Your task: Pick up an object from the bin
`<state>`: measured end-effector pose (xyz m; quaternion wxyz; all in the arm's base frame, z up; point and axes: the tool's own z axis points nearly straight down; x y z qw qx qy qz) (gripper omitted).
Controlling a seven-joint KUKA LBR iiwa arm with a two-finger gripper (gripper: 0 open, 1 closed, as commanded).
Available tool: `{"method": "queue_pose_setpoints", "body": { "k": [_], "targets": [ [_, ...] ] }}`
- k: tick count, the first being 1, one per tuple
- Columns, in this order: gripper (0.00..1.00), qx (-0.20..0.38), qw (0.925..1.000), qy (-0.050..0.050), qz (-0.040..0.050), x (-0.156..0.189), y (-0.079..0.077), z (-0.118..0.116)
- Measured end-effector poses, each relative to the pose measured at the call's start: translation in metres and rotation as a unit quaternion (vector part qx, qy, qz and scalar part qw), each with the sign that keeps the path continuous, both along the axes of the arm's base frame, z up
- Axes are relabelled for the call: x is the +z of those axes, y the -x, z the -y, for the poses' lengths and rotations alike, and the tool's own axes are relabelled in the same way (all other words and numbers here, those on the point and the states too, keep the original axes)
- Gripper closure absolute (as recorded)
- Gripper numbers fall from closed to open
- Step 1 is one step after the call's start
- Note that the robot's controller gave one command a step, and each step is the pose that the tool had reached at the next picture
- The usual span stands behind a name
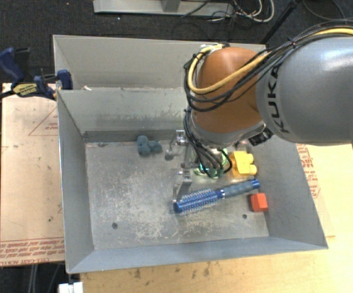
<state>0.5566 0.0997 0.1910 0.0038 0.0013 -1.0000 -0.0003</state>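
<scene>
Orange-capped arm [231, 90] low, gripper [184, 187] at bristle end of blue brush [216, 198], probably set there to take it, yellow block [243, 162] just behind; jaws released or clenched: cannot tell.

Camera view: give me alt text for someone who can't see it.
The robot's gripper hangs low in a grey metal bin, by the bristle end of a blue brush. A yellow block, an orange block and a grey-blue lump share the floor.
</scene>
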Motion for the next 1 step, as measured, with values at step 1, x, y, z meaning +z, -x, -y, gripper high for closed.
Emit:
{"method": "queue_pose_setpoints", "body": {
  "k": [1],
  "targets": [
    [0.0, 0.127, 0.9919, 0.0, 0.0015, -0.0588, 0.0306, 0.0646]
  ]
}}
